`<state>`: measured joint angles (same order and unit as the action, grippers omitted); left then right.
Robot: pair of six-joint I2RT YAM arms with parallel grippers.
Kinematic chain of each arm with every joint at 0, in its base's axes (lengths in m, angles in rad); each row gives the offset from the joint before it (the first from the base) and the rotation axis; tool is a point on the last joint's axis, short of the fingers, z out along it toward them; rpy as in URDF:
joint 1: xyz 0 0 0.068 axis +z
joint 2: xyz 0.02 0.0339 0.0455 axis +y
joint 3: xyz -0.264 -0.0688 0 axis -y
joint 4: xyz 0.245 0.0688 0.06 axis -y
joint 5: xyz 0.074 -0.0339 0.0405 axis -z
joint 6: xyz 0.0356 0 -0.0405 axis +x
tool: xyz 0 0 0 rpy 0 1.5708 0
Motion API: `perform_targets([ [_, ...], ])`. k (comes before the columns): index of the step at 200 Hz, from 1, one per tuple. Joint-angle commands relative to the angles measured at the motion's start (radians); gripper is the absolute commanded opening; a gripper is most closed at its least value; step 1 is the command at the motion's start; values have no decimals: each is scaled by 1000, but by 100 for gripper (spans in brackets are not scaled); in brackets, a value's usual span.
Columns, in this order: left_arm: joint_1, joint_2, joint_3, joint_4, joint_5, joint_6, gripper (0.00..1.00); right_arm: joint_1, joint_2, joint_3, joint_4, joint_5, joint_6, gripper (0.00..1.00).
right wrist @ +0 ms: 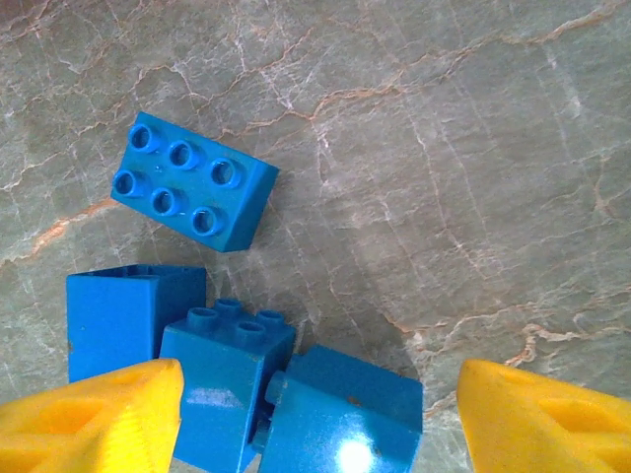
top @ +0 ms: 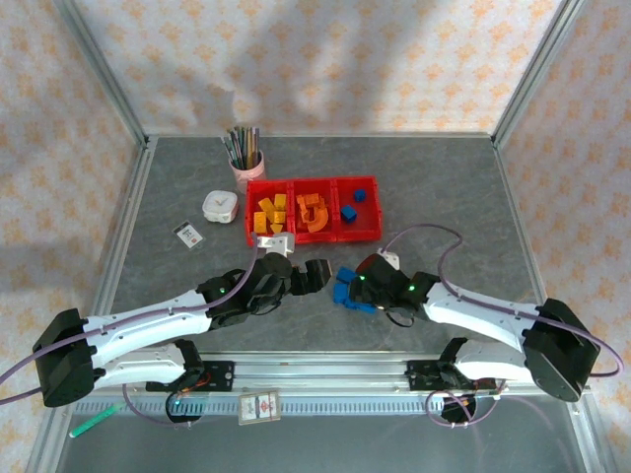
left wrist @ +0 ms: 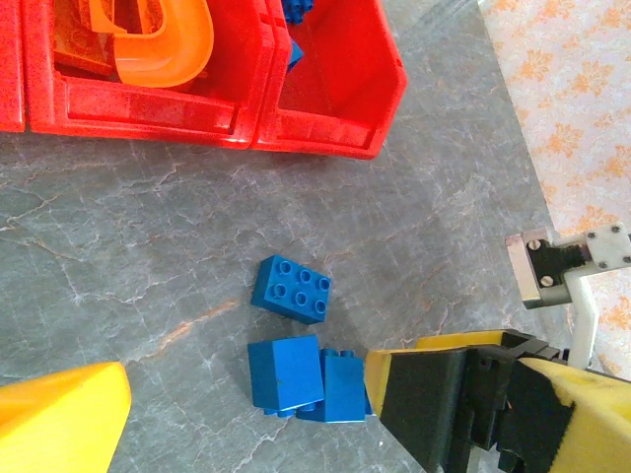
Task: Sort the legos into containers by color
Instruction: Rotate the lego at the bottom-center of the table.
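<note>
R end effector (right wrist: 320,414) apart over blue legos (right wrist: 194,189) | L end effector (left wrist: 242,414) apart | bins (top: 312,239), pen cup (top: 246,175) beyond

top cam overhead, wrist cams share legos (left wrist: 292,289)

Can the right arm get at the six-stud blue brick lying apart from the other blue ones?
Probably yes: the right claw hangs open over the blue cluster, and the six-stud brick lies beside it, uncovered.

Four blue legos (right wrist: 194,182) on table (right wrist: 473,148) — claw (right wrist: 320,419) spread.
</note>
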<state>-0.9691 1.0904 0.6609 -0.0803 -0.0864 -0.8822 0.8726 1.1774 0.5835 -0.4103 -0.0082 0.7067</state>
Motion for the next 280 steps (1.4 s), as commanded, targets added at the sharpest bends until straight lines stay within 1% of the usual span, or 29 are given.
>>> perform_targets([
  [1, -9, 9, 17, 9, -26, 6, 99, 8, 41, -1, 10, 29, 37, 74],
  [29, -8, 5, 12, 10, -28, 5, 99, 7, 75, 2, -18, 58, 62, 74],
  [56, -8, 5, 11, 8, -28, 5, 99, 7, 69, -21, -31, 70, 108, 72],
  [93, -8, 11, 14, 11, -27, 3, 99, 7, 9, -49, -97, 112, 162, 70],
  [122, -8, 20, 23, 10, -26, 8, 99, 7, -42, -65, -127, 98, 164, 68],
  [166, -8, 24, 29, 4, -25, 11, 99, 7, -84, -56, -227, 129, 169, 68],
  [202, -8, 24, 29, 9, -30, 9, 99, 10, -115, -48, -187, 56, 139, 67],
  [250, -9, 22, 45, -13, -46, 17, 99, 47, -100, -40, -165, 34, 165, 71],
  [280, -8, 18, 47, -16, -54, 18, 99, 61, -70, -55, -120, 17, 169, 75],
])
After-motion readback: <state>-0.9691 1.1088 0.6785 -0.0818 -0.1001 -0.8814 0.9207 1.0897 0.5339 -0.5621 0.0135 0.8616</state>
